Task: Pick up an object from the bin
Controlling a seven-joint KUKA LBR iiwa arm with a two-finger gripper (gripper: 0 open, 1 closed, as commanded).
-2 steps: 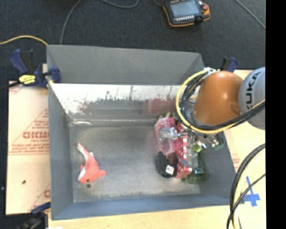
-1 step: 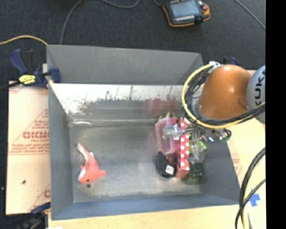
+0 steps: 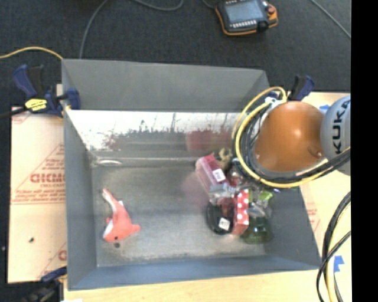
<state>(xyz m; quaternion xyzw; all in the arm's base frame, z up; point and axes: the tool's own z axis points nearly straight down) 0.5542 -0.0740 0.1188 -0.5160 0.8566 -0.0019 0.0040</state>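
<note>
Red dotted box (image 3: 241, 213), right heap (image 3: 220, 223): looks light, stiff; I'd pinch its long sides. Gripper (image 3: 248, 190) state: can't tell.

This place looks like a robot laboratory or a test workshop, not a home. An industrial robot arm (image 3: 335, 133) with an orange cover (image 3: 289, 138) and loops of yellow and black cables (image 3: 241, 135) reaches over a grey metal bin (image 3: 165, 88). The bin stands on light tan boards (image 3: 147, 29). Behind it lies a black and orange hand controller (image 3: 245, 15) with a cord. Inside the bin lie small mixed toys (image 3: 233, 203).
</note>
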